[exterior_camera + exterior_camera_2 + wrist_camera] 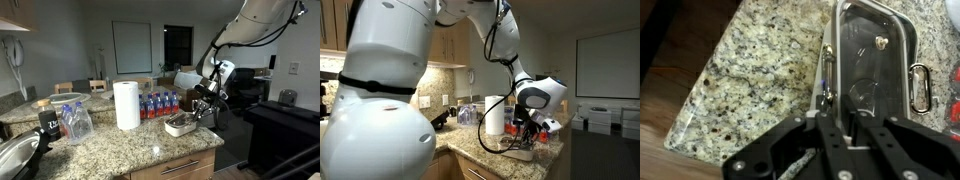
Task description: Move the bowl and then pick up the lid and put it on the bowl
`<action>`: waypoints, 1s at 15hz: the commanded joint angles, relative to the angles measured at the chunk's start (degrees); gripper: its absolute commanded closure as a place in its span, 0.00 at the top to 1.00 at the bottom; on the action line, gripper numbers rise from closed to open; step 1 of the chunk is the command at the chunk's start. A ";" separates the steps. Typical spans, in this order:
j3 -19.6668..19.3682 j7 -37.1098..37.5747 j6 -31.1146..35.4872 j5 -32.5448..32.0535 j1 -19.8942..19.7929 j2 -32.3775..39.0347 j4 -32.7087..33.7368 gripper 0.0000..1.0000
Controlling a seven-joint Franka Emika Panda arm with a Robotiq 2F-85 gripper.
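Looking down the claw (843,115): it's clamped on the long left wall of the clear rectangular bowl (880,50), one finger inside and one outside. The bowl sits on a speckled granite tabletop (750,70), near its edge. There's glare on the plastic.

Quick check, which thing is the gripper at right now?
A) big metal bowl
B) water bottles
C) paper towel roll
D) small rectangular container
D: in the wrist view the gripper sits right at the side wall of the container, and an exterior view shows the same near the counter's edge.
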 commanded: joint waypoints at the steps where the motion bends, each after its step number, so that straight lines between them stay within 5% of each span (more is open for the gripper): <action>1: -0.33 -0.46 -2.24 -1.06 -1.02 0.26 -0.39 0.42; 11: -0.53 -0.60 -3.06 0.49 -1.28 0.36 0.27 0.98; 15: -0.29 -1.24 -3.10 0.88 -1.24 -1.25 0.33 1.00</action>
